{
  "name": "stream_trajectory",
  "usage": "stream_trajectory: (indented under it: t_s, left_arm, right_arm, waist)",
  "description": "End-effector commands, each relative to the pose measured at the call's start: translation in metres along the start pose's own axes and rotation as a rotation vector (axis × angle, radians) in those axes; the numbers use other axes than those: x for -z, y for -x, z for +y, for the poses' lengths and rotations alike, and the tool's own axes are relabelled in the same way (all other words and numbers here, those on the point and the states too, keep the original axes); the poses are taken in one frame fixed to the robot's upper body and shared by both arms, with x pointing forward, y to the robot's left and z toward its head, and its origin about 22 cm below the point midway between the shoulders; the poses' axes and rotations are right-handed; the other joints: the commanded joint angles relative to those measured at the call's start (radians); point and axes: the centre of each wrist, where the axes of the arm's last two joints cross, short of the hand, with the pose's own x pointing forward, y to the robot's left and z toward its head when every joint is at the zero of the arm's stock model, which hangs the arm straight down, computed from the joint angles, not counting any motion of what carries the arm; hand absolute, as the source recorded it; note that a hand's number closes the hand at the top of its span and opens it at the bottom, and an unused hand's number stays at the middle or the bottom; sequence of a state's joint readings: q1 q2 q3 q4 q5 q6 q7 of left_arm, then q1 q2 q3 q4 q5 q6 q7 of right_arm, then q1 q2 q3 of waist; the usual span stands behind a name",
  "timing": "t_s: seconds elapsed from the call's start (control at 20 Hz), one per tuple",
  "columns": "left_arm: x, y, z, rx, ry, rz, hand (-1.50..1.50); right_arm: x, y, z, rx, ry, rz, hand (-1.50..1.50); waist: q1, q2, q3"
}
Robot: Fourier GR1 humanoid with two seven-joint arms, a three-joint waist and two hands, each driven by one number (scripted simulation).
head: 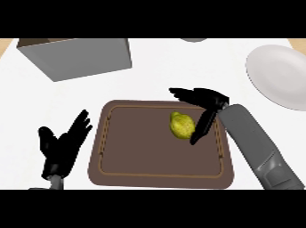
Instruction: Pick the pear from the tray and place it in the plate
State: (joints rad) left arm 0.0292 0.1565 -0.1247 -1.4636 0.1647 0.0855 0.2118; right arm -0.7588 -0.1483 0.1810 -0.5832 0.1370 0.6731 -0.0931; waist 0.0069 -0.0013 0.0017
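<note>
A yellow-green pear [180, 125] lies on the brown tray [136, 151], toward its upper right. My right hand [205, 102] is open just right of and above the pear, its thumb reaching down along the pear's right side and its fingers stretched out past the top. I cannot tell whether the thumb touches the fruit. The white plate [286, 76] sits at the far right of the counter, apart from the tray. My left hand [62, 144] rests open beside the tray's left edge, fingers up.
A grey box [77, 55] stands at the back left of the white counter. A small grey object [194, 39] peeks in at the top edge. Wooden surface shows at both upper corners.
</note>
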Motion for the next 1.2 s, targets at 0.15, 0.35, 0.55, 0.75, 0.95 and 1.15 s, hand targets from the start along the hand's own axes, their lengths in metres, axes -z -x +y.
stream_trajectory:
  t_s: [0.15,0.35,0.55,0.75,0.95,1.15]
  left_arm:
    - [0.0,0.006,0.002,0.001,0.013,0.011,0.0]
    - [-0.002,0.007,-0.002,-0.006,0.0,0.032,0.0]
    - [0.011,0.001,-0.005,-0.001,0.011,0.029,0.0]
    - [0.007,-0.004,-0.006,0.004,0.004,0.015,0.0]
    - [-0.003,0.017,0.002,-0.003,-0.036,0.06,0.0]
    - [-0.01,0.02,0.008,-0.023,-0.079,0.065,0.0]
  right_arm:
    - [0.004,0.008,0.013,-0.106,-0.104,-0.045,1.5]
    - [0.006,-0.007,0.027,-0.15,-0.041,-0.067,1.5]
    - [-0.001,0.019,0.004,-0.163,0.005,-0.067,1.5]
    - [0.009,0.007,0.026,-0.273,0.189,-0.028,1.5]
    - [-0.009,-0.001,0.011,-0.581,0.527,0.145,1.5]
    - [-0.021,-0.022,0.012,-0.656,0.834,0.039,1.5]
  waist:
    - [0.005,0.005,-0.001]
    - [-0.006,0.0,-0.002]
    - [0.007,0.006,-0.001]
    - [-0.011,-0.001,-0.002]
    - [-0.063,-0.03,-0.008]
    - [-0.088,-0.039,-0.005]
